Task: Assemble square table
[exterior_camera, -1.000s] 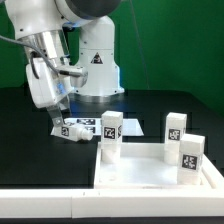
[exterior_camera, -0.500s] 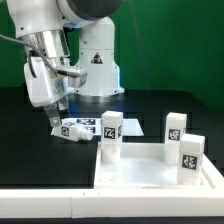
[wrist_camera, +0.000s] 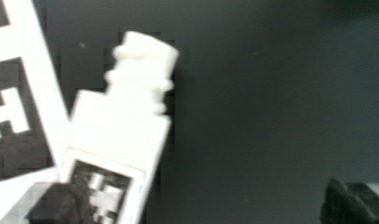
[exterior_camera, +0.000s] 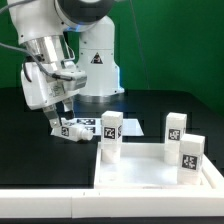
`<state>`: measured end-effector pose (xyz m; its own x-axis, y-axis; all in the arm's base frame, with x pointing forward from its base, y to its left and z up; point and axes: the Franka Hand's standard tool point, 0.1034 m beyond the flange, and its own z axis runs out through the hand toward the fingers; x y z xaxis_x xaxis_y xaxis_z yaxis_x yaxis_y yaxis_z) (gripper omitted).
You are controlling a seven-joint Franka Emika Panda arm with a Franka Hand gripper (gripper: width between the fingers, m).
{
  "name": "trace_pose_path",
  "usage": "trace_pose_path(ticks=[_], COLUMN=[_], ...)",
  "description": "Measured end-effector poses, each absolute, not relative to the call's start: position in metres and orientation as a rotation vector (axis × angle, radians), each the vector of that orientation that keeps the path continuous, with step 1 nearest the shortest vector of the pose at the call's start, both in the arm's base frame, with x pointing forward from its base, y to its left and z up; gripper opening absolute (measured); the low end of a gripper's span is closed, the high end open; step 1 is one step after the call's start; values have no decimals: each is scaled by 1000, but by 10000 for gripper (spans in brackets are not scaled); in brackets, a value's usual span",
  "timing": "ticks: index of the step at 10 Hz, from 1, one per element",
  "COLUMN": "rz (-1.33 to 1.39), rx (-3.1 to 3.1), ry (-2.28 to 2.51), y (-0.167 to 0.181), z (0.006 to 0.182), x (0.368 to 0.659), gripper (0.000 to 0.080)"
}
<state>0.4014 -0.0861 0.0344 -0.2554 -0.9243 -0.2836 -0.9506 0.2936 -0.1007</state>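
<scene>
The white square table top (exterior_camera: 150, 180) lies at the front of the exterior view's right. Three white tagged legs stand upright on it: one near its left corner (exterior_camera: 111, 135) and two at the right (exterior_camera: 175, 128) (exterior_camera: 190, 155). A fourth leg (exterior_camera: 68, 130) lies flat on the black table, and in the wrist view (wrist_camera: 136, 95) its tag end is by one finger. My gripper (exterior_camera: 55, 115) hangs just above this lying leg. It is open and empty (wrist_camera: 204, 205), with the dark fingertips (wrist_camera: 355, 195) apart.
The marker board (exterior_camera: 88, 125) lies flat beside the lying leg and shows in the wrist view (wrist_camera: 17, 95). The robot's white base (exterior_camera: 98, 65) stands behind. A green wall closes the back. The table surface is black.
The arm has shifted a little, and the hand has tilted. The legs and the table top have not moved.
</scene>
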Motion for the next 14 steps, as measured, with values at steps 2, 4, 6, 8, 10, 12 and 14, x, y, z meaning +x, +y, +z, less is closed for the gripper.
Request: trace_pose_path(ticks=[2, 4, 6, 8, 10, 12, 14], rz=[142, 157, 174, 187, 199, 205, 205], rx=[-1713, -1707, -1684, -1670, -1670, -1680, -1682], ry=[2285, 2291, 2311, 2326, 2343, 2347, 2347], y=[-79, -72, -66, -61, -61, -61, -61], z=[31, 30, 28, 27, 23, 21, 21], x=[396, 395, 395, 395, 393, 391, 391], gripper=[649, 649, 649, 649, 649, 649, 521])
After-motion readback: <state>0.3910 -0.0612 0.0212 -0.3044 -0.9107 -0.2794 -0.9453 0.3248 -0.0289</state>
